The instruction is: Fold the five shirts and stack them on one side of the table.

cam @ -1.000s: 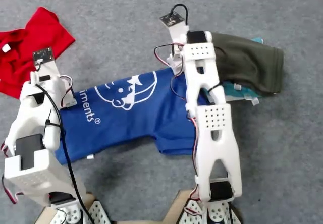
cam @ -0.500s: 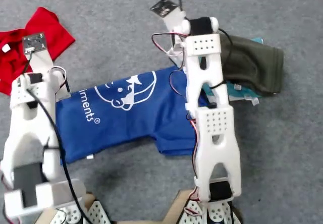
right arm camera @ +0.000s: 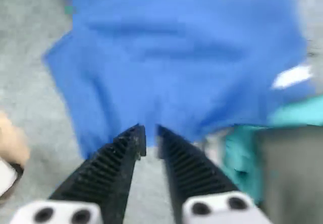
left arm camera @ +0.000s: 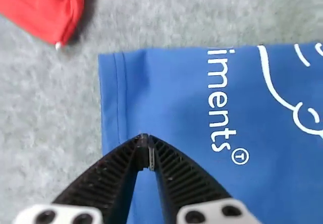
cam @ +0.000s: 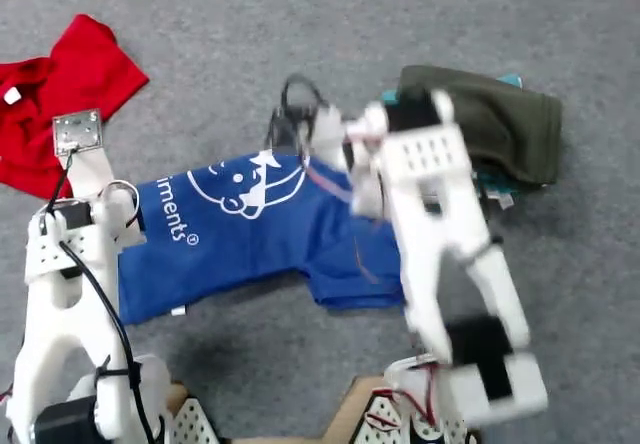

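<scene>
Your left tool (left arm camera: 146,151) is clenched, its tips meeting over the blue shirt (cam: 250,234) just inside the hem. Your right tool (right arm camera: 150,135) hangs with a narrow gap between its jaws above the shirt's opposite edge. The shirt lies spread mid-tabletop (cam: 220,54). Farther off, a red shirt (cam: 60,84) sits crumpled at the left, and an olive shirt (cam: 500,124) lies folded atop a teal shirt (right arm camera: 245,143) at the right.

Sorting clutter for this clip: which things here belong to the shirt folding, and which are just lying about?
Job: blue shirt, red shirt, olive shirt, teal shirt under it, left gripper, right gripper.
Lying about: grey table cover, wooden arm base.
</scene>
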{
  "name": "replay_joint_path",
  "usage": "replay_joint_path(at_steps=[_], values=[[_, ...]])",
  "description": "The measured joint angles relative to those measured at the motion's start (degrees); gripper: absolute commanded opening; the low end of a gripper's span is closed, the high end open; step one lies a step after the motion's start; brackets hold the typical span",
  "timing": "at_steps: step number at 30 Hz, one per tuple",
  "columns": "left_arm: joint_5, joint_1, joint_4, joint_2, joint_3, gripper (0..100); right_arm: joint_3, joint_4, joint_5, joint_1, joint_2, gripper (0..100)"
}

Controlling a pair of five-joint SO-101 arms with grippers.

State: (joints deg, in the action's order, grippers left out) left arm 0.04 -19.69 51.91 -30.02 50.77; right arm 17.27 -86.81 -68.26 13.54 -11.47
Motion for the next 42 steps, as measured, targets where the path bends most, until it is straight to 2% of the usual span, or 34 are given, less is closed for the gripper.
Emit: replay_joint_path(at_steps=[2,7,10,15,19,25,32,35,42], values=[[0.5,0.0,-0.8,2.4,0.3,3,11.8,3.7,-1.3,0.9,-7.1,21.4],[0.6,0.0,-4.8,10.7,0.4,3,36.4,11.0,-1.8,4.7,-22.3,22.3],[0.6,0.0,-7.6,16.4,0.7,3,45.9,15.9,-0.2,7.6,-26.5,22.4],[0.6,0.0,-7.7,17.8,0.5,3,55.1,26.6,1.7,9.1,-27.6,24.7],[0.6,0.1,-7.7,17.8,0.5,3,58.5,30.2,1.8,9.1,-28.1,23.4],[0.6,0.1,-7.7,17.8,0.5,3,59.6,32.5,1.9,9.0,-29.1,12.3],[0.6,0.1,-7.7,17.8,0.5,3,59.6,36.8,1.9,7.0,-28.5,11.5],[0.6,0.1,-7.7,17.8,0.5,3,59.6,37.5,1.9,6.3,-28.0,2.0],[1.0,0.1,-7.7,17.8,0.5,3,53.1,38.1,2.0,5.4,-18.8,1.4]])
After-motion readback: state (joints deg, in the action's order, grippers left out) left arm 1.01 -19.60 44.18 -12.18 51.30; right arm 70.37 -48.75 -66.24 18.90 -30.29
